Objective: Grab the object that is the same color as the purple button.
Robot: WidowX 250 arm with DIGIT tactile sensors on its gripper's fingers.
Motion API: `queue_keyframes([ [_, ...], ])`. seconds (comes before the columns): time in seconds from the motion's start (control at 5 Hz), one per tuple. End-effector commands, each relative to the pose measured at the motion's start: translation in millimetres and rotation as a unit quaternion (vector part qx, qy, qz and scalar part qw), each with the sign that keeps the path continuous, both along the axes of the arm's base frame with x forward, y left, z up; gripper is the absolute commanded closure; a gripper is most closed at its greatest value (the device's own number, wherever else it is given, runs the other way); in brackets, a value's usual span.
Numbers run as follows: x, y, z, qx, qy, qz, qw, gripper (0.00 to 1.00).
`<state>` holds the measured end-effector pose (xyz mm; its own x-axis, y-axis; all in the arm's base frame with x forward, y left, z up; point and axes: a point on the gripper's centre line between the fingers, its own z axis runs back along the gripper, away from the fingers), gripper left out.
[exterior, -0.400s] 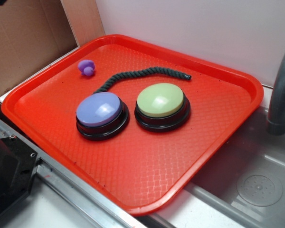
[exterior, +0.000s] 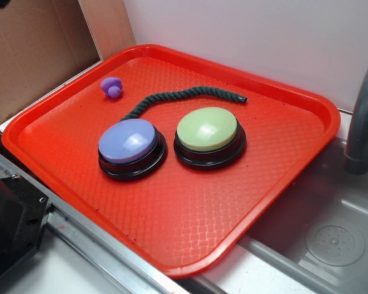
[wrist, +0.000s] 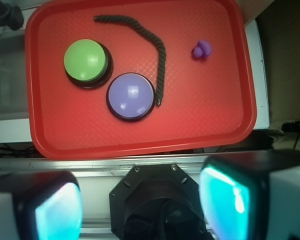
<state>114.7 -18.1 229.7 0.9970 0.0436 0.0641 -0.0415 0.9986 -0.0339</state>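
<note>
Wrist view: object [wrist: 202,49] far beyond jaws.

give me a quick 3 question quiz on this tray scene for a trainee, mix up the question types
1. True or false: the small purple lump is touching the purple button.
2. Multiple choice: what lies on the red tray between the lump and the two buttons? A) a dark rope piece B) a spoon C) a sponge
3. Fill in: in the wrist view the gripper fingers stand wide apart, so the gripper is ____.

Key
1. False. The lump sits apart, near a tray corner.
2. A. One rope end reaches the purple button's base; the green button sits beside that button.
3. Open, and holding nothing.
</note>
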Motion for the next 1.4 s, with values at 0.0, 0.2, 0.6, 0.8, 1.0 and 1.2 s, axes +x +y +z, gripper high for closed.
queue_keyframes([
  [0.0, 38.3, 12.3, -30.3, -0.032, -0.008, 0.181, 0.983, 0.0],
  [0.2, 63.1, 32.2, -49.5, -0.036, -0.007, 0.288, 0.957, 0.0],
  [0.6, 99.6, 79.8, -98.0, -0.03, -0.068, 0.487, 0.87, 0.0],
  [0.8, 113.3, 102.1, -126.7, -0.019, -0.082, 0.546, 0.833, 0.0],
  [1.0, 128.1, 114.9, -150.2, -0.017, -0.097, 0.597, 0.796, 0.0],
  [1.2, 147.6, 127.4, -177.9, 0.015, -0.096, 0.627, 0.773, 0.0],
])
